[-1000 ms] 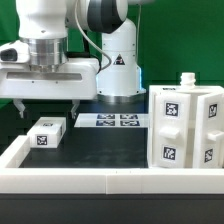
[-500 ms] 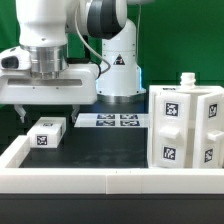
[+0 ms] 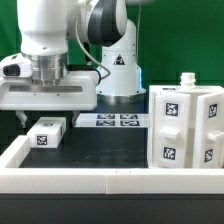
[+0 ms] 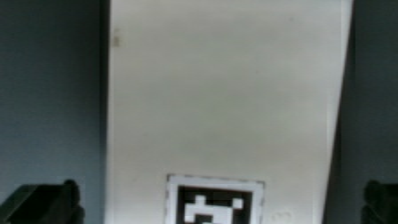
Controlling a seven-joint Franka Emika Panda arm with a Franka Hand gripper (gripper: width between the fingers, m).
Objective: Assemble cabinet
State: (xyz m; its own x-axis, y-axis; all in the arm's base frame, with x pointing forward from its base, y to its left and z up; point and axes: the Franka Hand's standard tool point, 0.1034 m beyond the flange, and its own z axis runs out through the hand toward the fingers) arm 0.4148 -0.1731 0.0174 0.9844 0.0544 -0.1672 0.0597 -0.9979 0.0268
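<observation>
One small white block is, as I judge, the part to take now. It lies on the dark table in the lower left of the exterior view, and the gripper hangs directly over it. The fingers are spread wide. In the wrist view one dark tip shows on each side of the block, both apart from it, so nothing is pinched.

To do this step well, I would lower straight down and keep the block centred between the tips. I would stop before the tips meet the table. Then I would close slowly on the two long sides, so that the block does not turn or slide.

I count one block, with one tag on its top face. There is one cabinet body at the right of the frame, well apart from the block, and one small white piece stands on its top. One marker board lies flat in the middle, behind the block.
</observation>
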